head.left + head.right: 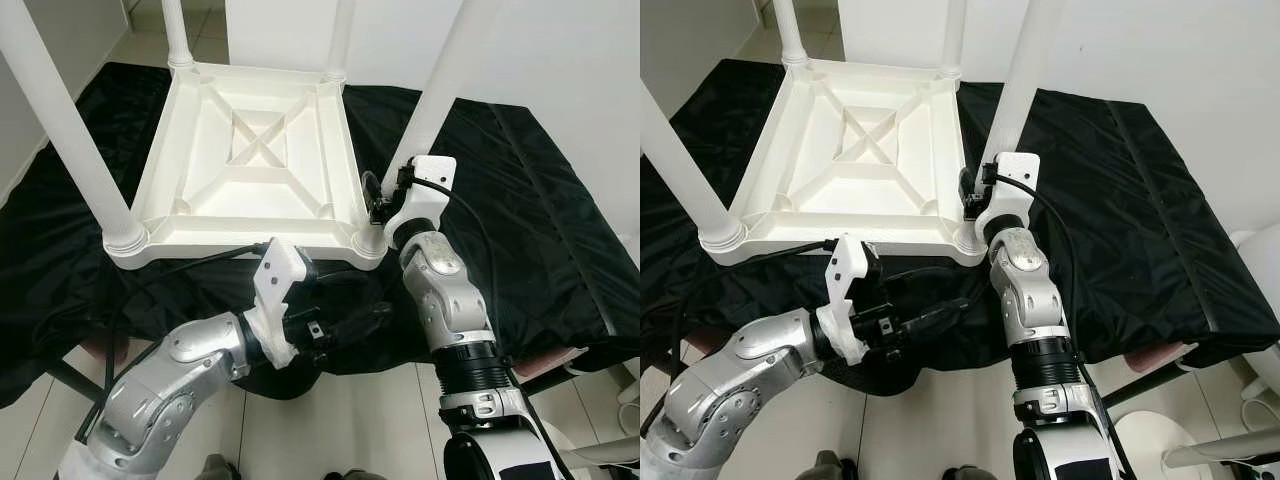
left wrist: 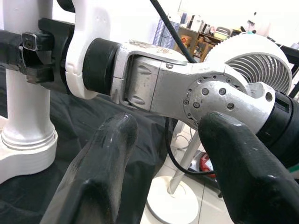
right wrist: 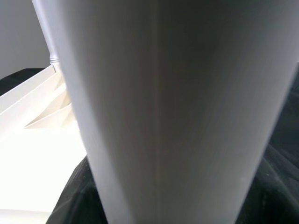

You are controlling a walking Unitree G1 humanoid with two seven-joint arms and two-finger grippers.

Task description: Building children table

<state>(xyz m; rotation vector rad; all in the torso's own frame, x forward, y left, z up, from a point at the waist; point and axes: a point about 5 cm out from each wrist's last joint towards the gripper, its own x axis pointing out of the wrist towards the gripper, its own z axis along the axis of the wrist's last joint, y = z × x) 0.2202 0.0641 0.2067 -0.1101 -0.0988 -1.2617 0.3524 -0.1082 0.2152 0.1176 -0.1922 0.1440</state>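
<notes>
A white children's table (image 1: 255,150) lies upside down on a black cloth (image 1: 530,200), with its legs pointing up. My right gripper (image 1: 380,207) is at the near right corner, shut on the near right leg (image 1: 440,90) just above its socket. That leg (image 3: 163,112) stands very close in the right wrist view. My left gripper (image 1: 950,312) hangs open below the table's near edge, pointing toward the right arm and holding nothing. In the left wrist view its two black fingers (image 2: 103,172) frame my right forearm (image 2: 187,88).
The cloth-covered surface drops to a tiled floor (image 1: 340,420) at its near edge. A white fan (image 2: 252,70) on a round base (image 2: 173,205) stands off to the right. White walls close the far side. Cables (image 1: 180,262) run along the near edge.
</notes>
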